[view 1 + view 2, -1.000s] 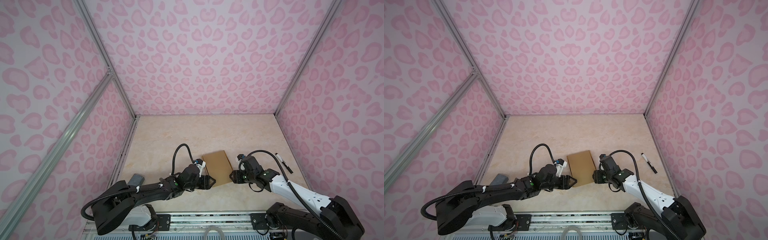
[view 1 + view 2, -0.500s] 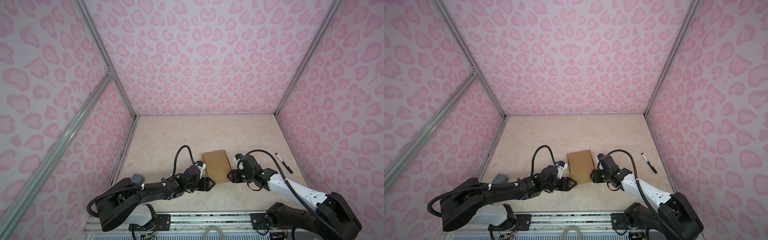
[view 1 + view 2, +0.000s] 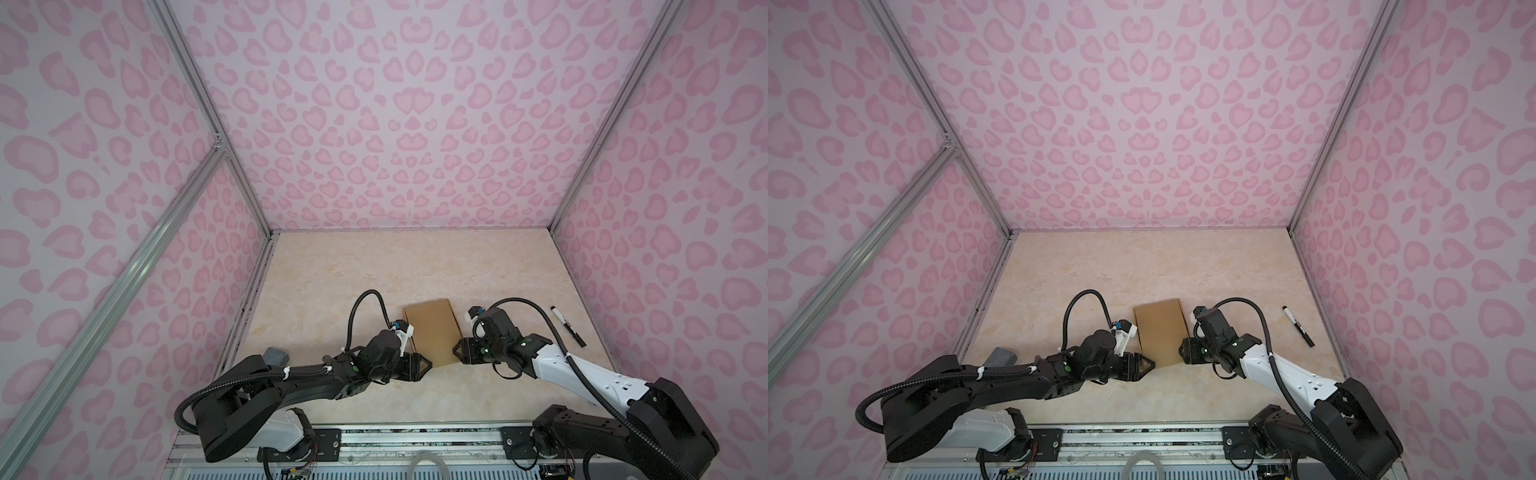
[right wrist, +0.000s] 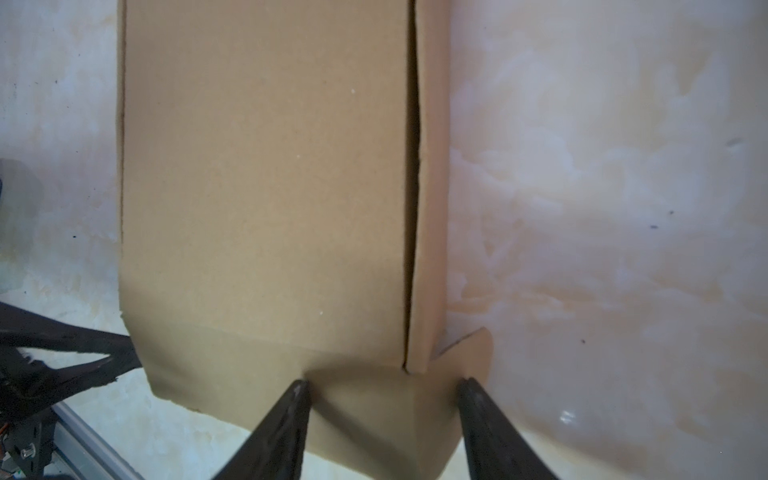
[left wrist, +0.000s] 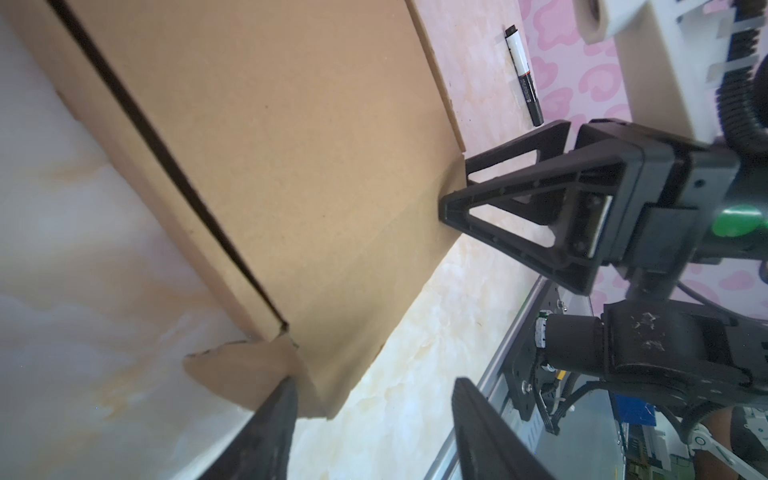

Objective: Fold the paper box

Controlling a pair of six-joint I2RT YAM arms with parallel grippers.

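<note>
**Operator:** What condition is the carton in?

**Inspector:** Your paper box (image 3: pixel 432 332) is plain brown corrugated cardboard, a shallow rectangular carton. It lies flat on the table (image 3: pixel 353 270), close to the near edge and about midway along it. Its long sides run away from that edge. The lid (image 4: pixel 266 166) is down. In the right wrist view a dark slit shows between the lid and the side wall (image 4: pixel 430 208). At the near end the front flap (image 4: pixel 232 365) sticks out flat, not tucked in. A small ear tab (image 5: pixel 245 370) pokes out at the near left corner.

**Operator:** Anything inside?

**Inspector:** I cannot tell. The lid covers the interior.

**Operator:** And the grippers?

**Inspector:** Your left gripper (image 3: pixel 429 365) is at the box's near left corner with its jaws apart. One finger (image 5: pixel 274 415) touches the ear tab. Your right gripper (image 3: pixel 456 353) is at the near right corner, also with its jaws apart. Its fingertips sit astride that corner of the front flap. Neither gripper is clamped on the cardboard.

**Operator:** Any change over the last second?

**Inspector:** The box has kept its place. Your right gripper has moved in slightly toward its corner. Your left gripper's tip is where it was, while that arm's elbow has shifted toward the middle.

**Operator:** Other items?

**Inspector:** A black marker pen (image 3: pixel 568 326) lies near the right edge, well apart from the box. A grey felt block (image 3: pixel 276 356) sits near the left edge, beside your left arm.
</note>
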